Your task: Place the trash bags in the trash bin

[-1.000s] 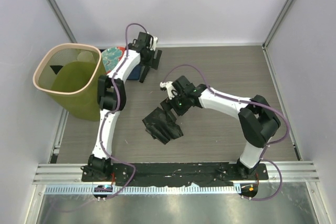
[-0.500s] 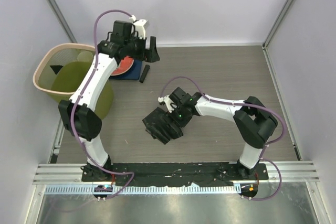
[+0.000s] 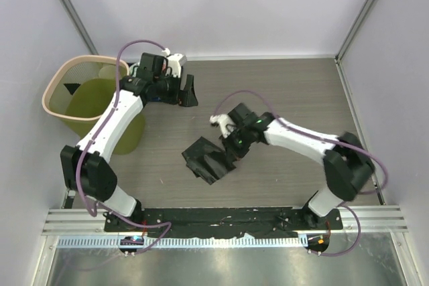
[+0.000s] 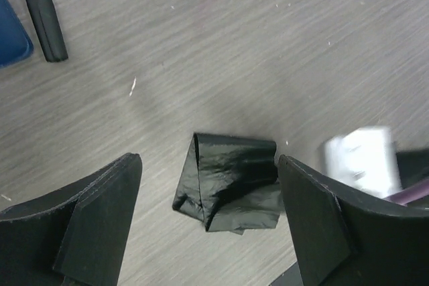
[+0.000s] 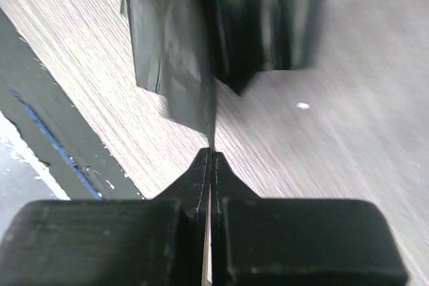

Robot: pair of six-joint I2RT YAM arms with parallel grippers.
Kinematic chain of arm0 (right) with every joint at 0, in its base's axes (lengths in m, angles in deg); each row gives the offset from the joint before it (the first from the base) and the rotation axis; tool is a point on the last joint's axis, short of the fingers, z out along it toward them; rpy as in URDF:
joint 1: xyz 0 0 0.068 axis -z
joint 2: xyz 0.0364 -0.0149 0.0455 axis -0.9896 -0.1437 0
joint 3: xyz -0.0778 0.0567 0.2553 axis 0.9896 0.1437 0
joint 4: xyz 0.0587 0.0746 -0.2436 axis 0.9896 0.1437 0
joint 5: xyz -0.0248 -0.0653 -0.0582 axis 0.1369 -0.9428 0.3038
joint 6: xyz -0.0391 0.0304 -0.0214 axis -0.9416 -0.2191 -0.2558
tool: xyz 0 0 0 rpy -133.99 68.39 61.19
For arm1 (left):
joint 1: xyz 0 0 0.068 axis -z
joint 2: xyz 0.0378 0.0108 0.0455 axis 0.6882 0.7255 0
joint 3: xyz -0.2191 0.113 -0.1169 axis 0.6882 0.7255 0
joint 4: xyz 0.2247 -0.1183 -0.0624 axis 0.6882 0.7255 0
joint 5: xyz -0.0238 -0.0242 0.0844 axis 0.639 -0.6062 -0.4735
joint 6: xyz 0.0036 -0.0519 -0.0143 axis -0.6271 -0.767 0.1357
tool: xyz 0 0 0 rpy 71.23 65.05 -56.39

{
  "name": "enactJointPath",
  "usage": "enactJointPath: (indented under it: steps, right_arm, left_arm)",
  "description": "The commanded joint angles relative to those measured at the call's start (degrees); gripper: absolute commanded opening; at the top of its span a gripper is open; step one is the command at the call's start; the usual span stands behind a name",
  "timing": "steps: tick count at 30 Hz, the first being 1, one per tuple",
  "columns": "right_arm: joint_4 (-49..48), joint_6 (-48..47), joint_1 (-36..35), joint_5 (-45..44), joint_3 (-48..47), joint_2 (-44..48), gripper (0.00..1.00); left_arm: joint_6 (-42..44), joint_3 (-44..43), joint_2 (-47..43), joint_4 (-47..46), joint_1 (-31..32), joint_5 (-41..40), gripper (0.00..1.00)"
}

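A grey wood-grain counter (image 3: 288, 85) fills the overhead view, with pale walls around it. At its left edge stands the trash bin (image 3: 45, 98), tall and olive-green, with a pale beige rounded-square rim. Two white robot arms rise from the near edge. The left arm (image 3: 107, 128) reaches up and inward past the bin. The right arm (image 3: 301, 140) stretches left across the middle.

One trash bag (image 3: 206, 160), glossy black and wrinkled, lies folded near the centre of the counter, well apart from the bin. The right claw (image 3: 231, 152) sits at the bag's right edge. Its wrist view shows the jaws pressed together, pinching a thin fold of black film at their tips. The left claw (image 3: 186, 93) hangs above the counter with its jaws wide apart, holding nothing. In its wrist view the bag lies below, between the fingers.

A corner of a blue mat (image 4: 10, 38) and a short black rod (image 4: 41, 11) lie side by side on the counter.
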Motion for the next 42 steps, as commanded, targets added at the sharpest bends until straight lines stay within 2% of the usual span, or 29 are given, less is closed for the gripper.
enactJointPath:
  steps: [1, 2, 8, 12, 17, 22, 26, 30, 34, 36, 42]
  right_arm:
    - [3.6, -3.7, 11.3, 4.1, -4.6, 16.4, 0.01]
    - [4.4, -6.3, 16.4, 2.9, -5.6, 17.7, 0.01]
    - [8.6, -14.4, 32.9, -3.1, -4.6, 20.9, 0.01]
    - [7.5, -17.3, 38.9, -9.9, -1.4, 19.7, 0.01]
    - [5.9, -17.9, 41.2, -14.5, 1.3, 16.7, 0.01]
    - [4.7, -18.1, 42.4, -16.3, 2.5, 13.8, 0.01]
    - [4.4, -18.2, 43.6, -16.1, 3.1, 12.1, 0.01]
    - [3.9, -18.9, 44.3, -16.1, 3.7, 11.5, 0.01]
    - [3.9, -19.6, 44.7, -16.1, 4.0, 11.4, 0.01]
    - [3.9, -19.9, 44.8, -16.1, 4.1, 11.3, 0.01]
    - [3.9, -22.4, 47.5, -16.4, 4.6, 10.6, 0.01]
  left_arm:
    - [2.6, 4.4, -6.4, -2.5, -0.1, 3.4, 0.87]
    - [3.3, 6.2, -7.9, -2.5, -0.1, 3.9, 0.86]
    - [12.2, 13.4, -11.1, 0.6, 1.2, 7.1, 0.8]
    - [19.9, 15.4, -9.4, 5.4, 5.1, 4.4, 0.74]
    - [26.5, 18.6, -5.9, 6.4, 13.3, 0.2, 0.64]
    - [30.2, 21.5, -4.2, -0.2, 21.0, -1.4, 0.63]
    - [33.0, 20.6, 1.4, -2.7, 27.4, -3.3, 0.62]
    - [35.9, 19.4, 6.4, -3.8, 30.3, -4.4, 0.63]
    - [40.2, 22.1, 8.5, -7.2, 33.0, -8.8, 0.61]
    - [41.1, 22.9, 9.6, -8.4, 34.1, -10.3, 0.58]
    - [43.6, 25.2, 11.9, -8.0, 34.6, -13.2, 0.38]
